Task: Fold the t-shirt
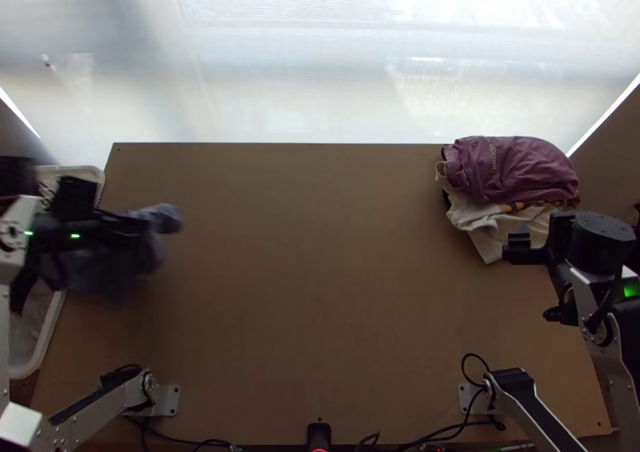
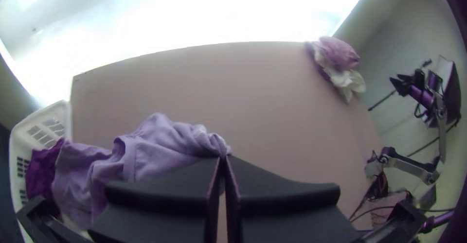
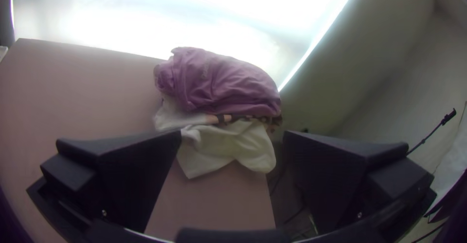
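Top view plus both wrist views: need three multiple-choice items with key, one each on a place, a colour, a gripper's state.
1. Where on the table is the pile of clothes?
A) near left corner
B) middle
C) far right corner

2. What colour is the pile's top garment?
A) mauve
B) yellow
C) green

3. How is the left gripper?
A) wide open
B) shut on a cloth
C) shut on the white basket

Key:
1 C: the top view has the pile by the table's far right corner.
2 A: mauve fabric lies over white in the right wrist view.
3 B: the left wrist view shows the fingers together, with bunched cloth at their tips.
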